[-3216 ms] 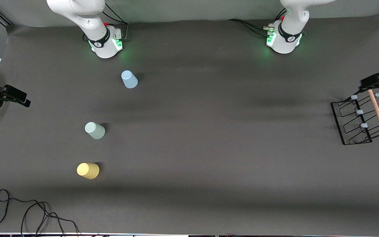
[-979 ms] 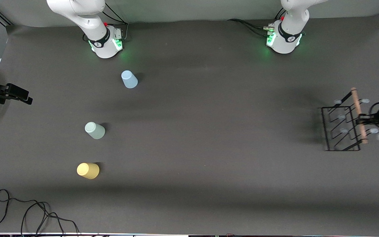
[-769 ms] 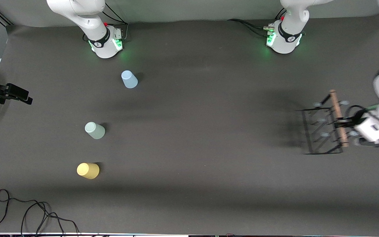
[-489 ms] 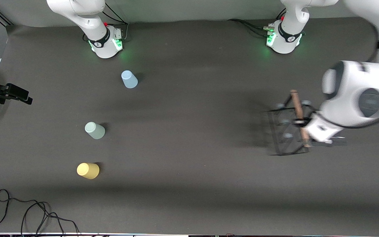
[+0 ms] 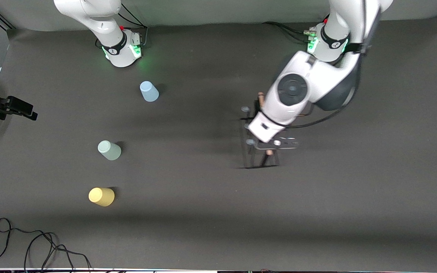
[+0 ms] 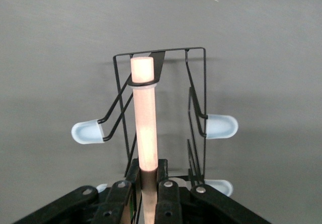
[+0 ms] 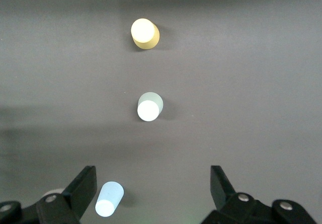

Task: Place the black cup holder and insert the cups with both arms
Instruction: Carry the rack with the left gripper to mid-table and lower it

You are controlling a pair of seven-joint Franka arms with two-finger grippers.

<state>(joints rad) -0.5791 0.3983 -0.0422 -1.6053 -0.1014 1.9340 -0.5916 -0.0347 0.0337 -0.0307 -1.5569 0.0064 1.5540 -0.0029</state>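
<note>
Cable [image 5: 32, 246] loose nr yellow cup [image 5: 101, 196].

The table [image 5: 211, 212] is covered by a dark grey mat. Three cups are seen standing upside down on it toward the right arm's end. The pale blue cup [image 5: 149, 91] is set farthest from the front camera, near the right arm's green-lit base [image 5: 123, 51]. The mint green cup [image 5: 109, 150] is placed nearer to the camera, and the yellow cup [image 5: 101, 196] nearer yet. A black cable [image 5: 32, 242] is coiled at the corner nearest the camera. The left arm's base [image 5: 328, 47] is mounted along the same edge as the right arm's.
</note>
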